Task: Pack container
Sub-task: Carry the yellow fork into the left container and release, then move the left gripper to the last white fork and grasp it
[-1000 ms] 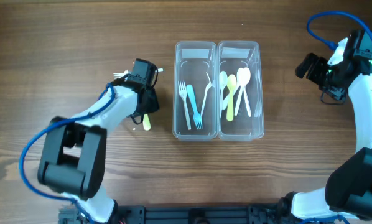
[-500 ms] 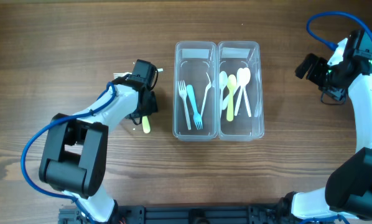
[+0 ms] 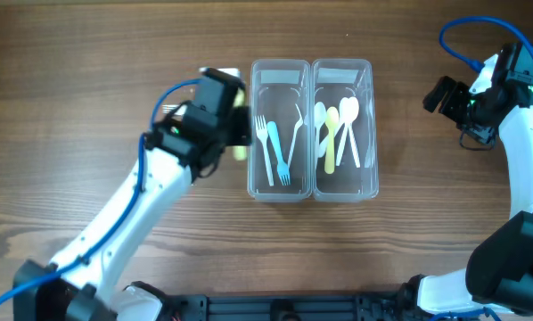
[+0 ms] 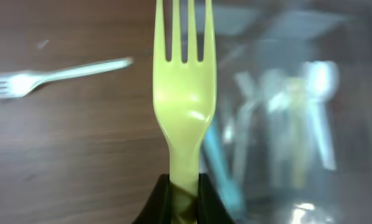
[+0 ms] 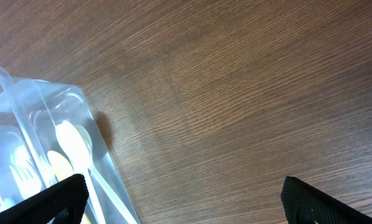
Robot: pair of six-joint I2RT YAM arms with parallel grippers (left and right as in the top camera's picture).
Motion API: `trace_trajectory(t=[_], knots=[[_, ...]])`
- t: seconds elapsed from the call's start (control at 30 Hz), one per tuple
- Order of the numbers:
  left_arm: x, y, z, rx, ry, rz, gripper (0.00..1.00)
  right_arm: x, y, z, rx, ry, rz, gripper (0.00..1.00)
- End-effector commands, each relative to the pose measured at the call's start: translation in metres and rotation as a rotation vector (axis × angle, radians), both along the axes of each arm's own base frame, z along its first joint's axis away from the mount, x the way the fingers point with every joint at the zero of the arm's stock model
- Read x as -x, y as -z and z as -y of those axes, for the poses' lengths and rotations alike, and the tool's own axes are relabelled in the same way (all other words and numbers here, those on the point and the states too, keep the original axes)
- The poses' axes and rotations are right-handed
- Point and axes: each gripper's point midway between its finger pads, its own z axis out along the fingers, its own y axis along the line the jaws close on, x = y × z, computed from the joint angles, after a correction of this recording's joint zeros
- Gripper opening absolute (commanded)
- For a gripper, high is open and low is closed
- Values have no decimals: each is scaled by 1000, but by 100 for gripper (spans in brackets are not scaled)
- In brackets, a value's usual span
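Observation:
A clear two-compartment container (image 3: pixel 311 192) stands mid-table. Its left compartment holds blue and white forks (image 3: pixel 275 147); its right compartment holds yellow, green and white spoons (image 3: pixel 338 129). My left gripper (image 3: pixel 235 134) is shut on a yellow-green fork (image 4: pixel 185 93), held above the table just left of the container's left wall. A clear fork (image 4: pixel 55 76) lies on the table to the left; in the overhead view it (image 3: pixel 168 109) is mostly hidden by my arm. My right gripper (image 5: pixel 183 193) is open and empty, right of the container (image 5: pixel 43 143).
Bare wooden table surrounds the container. The right arm (image 3: pixel 507 98) sits at the far right edge. The left arm (image 3: pixel 142 205) reaches diagonally from the bottom left.
My left gripper has lifted the yellow-green fork off the table and moved right and up toward the container's left wall. The right arm has not moved.

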Motion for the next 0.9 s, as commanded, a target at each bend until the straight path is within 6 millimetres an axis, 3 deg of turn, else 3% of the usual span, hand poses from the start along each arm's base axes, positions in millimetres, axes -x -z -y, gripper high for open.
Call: trace_trajectory(t=[0.0, 0.13, 0.27, 0.33, 0.37, 0.4, 0.43, 0.5, 0.57, 0.63, 0.77, 0.87], knots=[[12, -14, 42, -24, 160, 78, 4, 0, 4, -1, -11, 9, -7, 100], [9, 17, 59, -50, 192, 29, 4, 0, 3, -1, -11, 10, -6, 100], [2, 42, 76, -36, 222, 3, 32, 0, 4, -1, -11, 9, -7, 100], [-5, 34, 81, -14, 222, 41, 38, 0, 4, -1, -11, 9, -7, 100], [-8, 23, 84, 1, 223, 70, 48, 0, 4, -1, -11, 9, -7, 100], [-12, 8, 86, 15, 220, 102, 61, 0, 3, -1, -11, 9, -6, 100], [-16, -11, 87, 32, 214, 138, 68, 0, 3, -1, -11, 9, -6, 100], [-24, -42, 80, 38, 178, 202, 73, 0, 3, -1, -11, 9, -6, 100], [-36, -66, 58, 6, 97, 260, 76, 0, 3, -1, -11, 9, -6, 100], [-46, -65, 29, -50, 12, 262, 76, 0, 4, -1, -11, 9, -7, 100], [-63, -30, -55, -151, -156, 121, 72, -1, 3, -1, -11, 9, -5, 100], [-79, -5, -96, -215, -94, 66, 72, 0, 3, -1, -13, 13, -6, 100]])
